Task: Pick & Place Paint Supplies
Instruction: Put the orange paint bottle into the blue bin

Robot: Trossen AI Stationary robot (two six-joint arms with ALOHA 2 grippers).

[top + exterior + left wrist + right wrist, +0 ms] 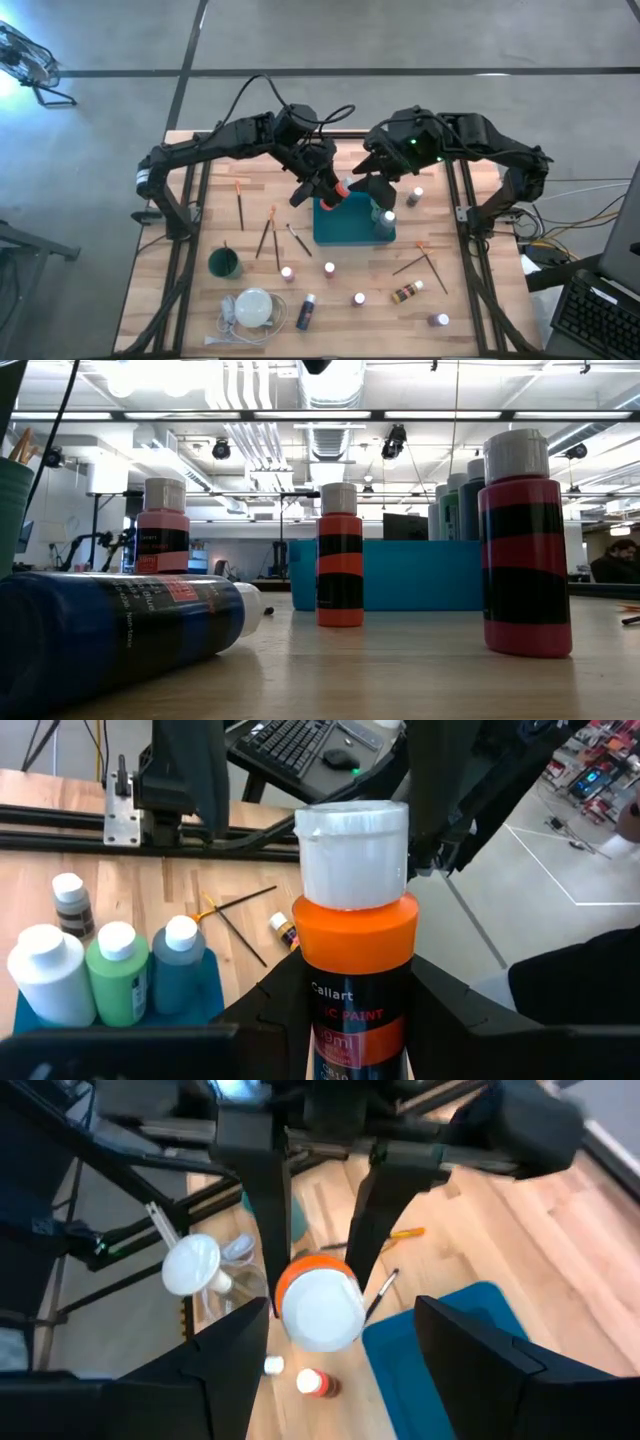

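You have the orange bottle (352,970) clamped in the left gripper (330,195), tilted well over, cap toward the right gripper, with a finger on each side of its body. My read is that this is a handover or a placing into the teal tray (335,232); either way, keep the bottle steady and hold your squeeze until it is supported elsewhere.

The right gripper (330,1370) faces the bottle's white cap (322,1312) with its fingers spread wide and nothing between them; the cap sits centred in the gap but apart from both fingers. If you mean to pass it over, bring those fingers down past the cap onto the orange shoulder before closing, since the cap looks smooth and likely to slip.

In the overhead view, both grippers meet above the tray's far edge. Just beyond, three bottles (110,975) stand together in one corner of the tray: white, green, blue. Set down beside them, not against them. Farther out, loose bottles and brushes (265,238) lie scattered over the table (480,300).
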